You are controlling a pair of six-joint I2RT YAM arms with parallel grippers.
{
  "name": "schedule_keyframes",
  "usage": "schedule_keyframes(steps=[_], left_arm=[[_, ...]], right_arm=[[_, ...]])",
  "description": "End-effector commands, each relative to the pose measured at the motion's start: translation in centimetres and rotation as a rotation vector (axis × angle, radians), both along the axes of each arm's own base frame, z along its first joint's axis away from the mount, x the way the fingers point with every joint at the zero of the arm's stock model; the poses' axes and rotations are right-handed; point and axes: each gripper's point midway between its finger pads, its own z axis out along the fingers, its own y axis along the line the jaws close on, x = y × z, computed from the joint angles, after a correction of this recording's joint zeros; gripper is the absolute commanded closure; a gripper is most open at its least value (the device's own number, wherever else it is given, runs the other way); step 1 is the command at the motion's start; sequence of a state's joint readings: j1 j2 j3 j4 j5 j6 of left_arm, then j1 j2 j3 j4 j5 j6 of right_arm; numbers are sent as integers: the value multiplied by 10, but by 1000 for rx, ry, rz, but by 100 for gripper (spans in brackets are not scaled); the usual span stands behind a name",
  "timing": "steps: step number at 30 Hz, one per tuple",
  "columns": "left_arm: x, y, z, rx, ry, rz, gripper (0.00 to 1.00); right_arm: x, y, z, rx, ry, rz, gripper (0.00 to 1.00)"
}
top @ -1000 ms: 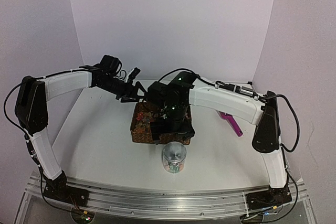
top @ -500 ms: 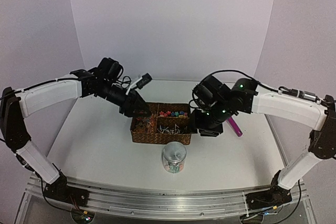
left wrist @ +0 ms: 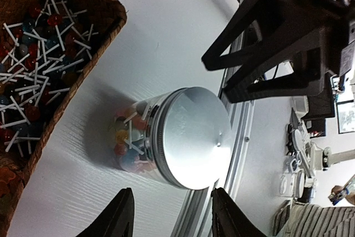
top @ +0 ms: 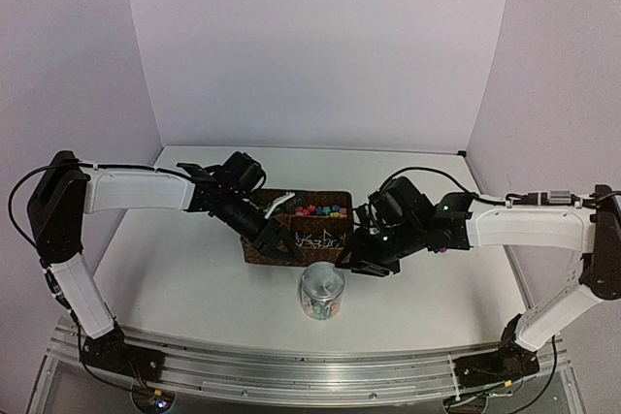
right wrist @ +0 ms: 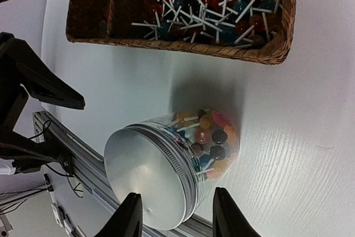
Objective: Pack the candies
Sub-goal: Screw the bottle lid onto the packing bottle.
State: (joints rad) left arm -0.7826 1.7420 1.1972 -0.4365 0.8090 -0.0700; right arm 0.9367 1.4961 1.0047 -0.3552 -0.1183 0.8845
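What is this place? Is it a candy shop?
Probably a robot lab's test bench, not a shop: two robot arms bolted to a metal rail, a white table boxed in by plain walls, one basket and one jar of lollipops.

Mixed-colour candies (top: 321,209) lie heaped in the basket's (top: 301,259) rear compartment.

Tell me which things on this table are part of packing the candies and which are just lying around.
Part of the job:
- lidded jar, sweets already inside
- wicker basket
- candies in its far compartment
- lollipops in its near one
- left end effector and right end effector, both open

Just lying about:
- mounting rail at the near edge
- clutter beyond the table
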Motion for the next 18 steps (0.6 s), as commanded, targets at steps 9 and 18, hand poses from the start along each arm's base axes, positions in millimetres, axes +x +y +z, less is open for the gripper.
schedule_keyframes(steps=[9, 18], left_arm=[[-12, -27, 2, -87, 69, -46, 55], [-7, -25, -23, -19, 71, -20, 60]], right_arm=[[-1, 11, -6, 70, 0, 29, 70], [-3, 9, -22, 34, 23, 33, 76]])
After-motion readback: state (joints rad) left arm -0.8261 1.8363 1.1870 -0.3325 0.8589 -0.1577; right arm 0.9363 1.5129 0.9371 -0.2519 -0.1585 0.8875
